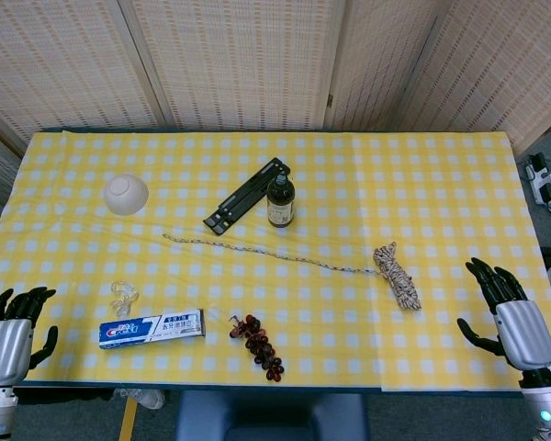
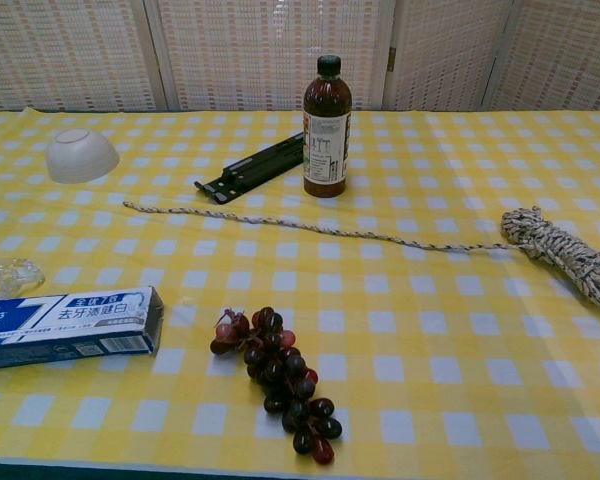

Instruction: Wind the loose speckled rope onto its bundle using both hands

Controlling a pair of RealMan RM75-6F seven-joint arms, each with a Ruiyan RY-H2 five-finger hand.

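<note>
Seen from the head camera, the speckled rope bundle lies right of centre on the yellow checked tablecloth, its long axis running from upper left to lower right, while the loose tail trails away from its upper end toward the left of the frame, nearly straight and sloping slightly upward to a free end below the black bracket and brown bottle. The right hand hovers at the lower right edge with fingers spread and nothing in them, near the bundle but apart from it; the left hand hovers at the lower left corner, fingers loosely curled yet apart, also empty and well away from the rope. From the chest camera, neither hand shows; the bundle sits at the right edge, pointing down and right, and the tail crosses the middle of the frame behind the plastic grapes and toothpaste box. Winding has not begun. A sound start would likely be for the right hand to grip the bundle by its middle and the left to take the tail close to it, feeding it taut so turns lie snug and the bottle stays undisturbed.
</note>
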